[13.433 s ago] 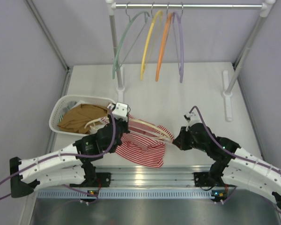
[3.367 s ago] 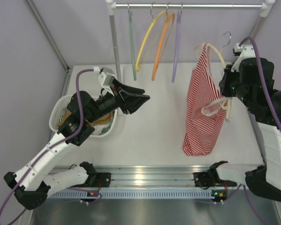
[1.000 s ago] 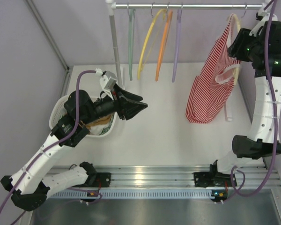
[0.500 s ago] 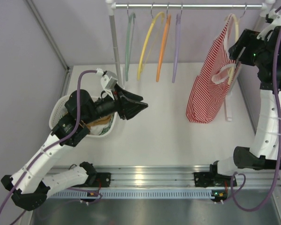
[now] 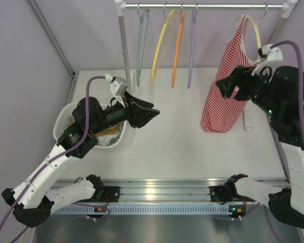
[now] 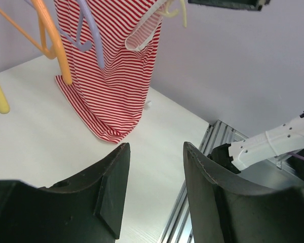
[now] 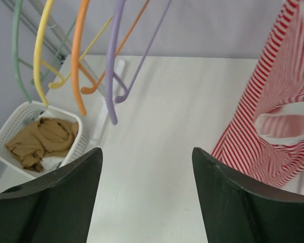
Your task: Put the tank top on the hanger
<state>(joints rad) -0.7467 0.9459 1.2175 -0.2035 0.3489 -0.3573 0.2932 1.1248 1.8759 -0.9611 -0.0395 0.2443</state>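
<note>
From above, the right claw is spread and nothing is between its fingers. It stands in front of the tank top; I cannot tell if it touches the cloth. The tank top hangs on the hanger, which is above and behind this claw, with its hook over the rail. The left claw is raised over the table, well apart from the tank top. The basket is behind this claw, beside its arm.

In the left wrist view, the left claw has its fingers apart and holds nothing. The tank top hangs ahead of it, a little to the left and well apart. Its lower edge comes close to the table; whether it touches, I cannot tell.

In the right wrist view, the right claw is wide and empty. The tank top hangs near it, to the right of its right finger. Far ahead to the left stands the basket with a tan garment inside.
</note>
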